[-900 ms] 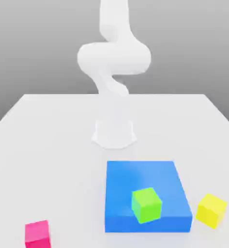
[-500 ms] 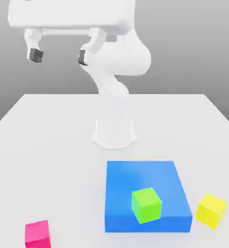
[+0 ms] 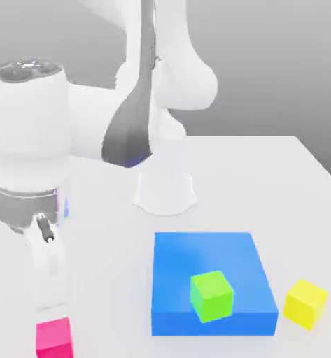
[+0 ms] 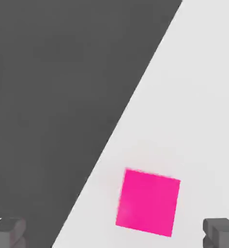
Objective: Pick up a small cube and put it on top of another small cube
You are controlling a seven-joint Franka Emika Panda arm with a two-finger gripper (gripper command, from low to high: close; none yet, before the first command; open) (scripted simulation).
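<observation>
Open gripper over a pink cube, green cube against a blue block, yellow cube near it

Simulated robot tabletop scene
We see a plain white table under a blank grey backdrop, with a white robot arm standing on it and a flat blue block beyond the gripper, toward the exterior view's right.

Bright, even light washes the exterior view's white table nearly flat; toward twelve o'clock, the pale arm almost loses its shading.
</observation>
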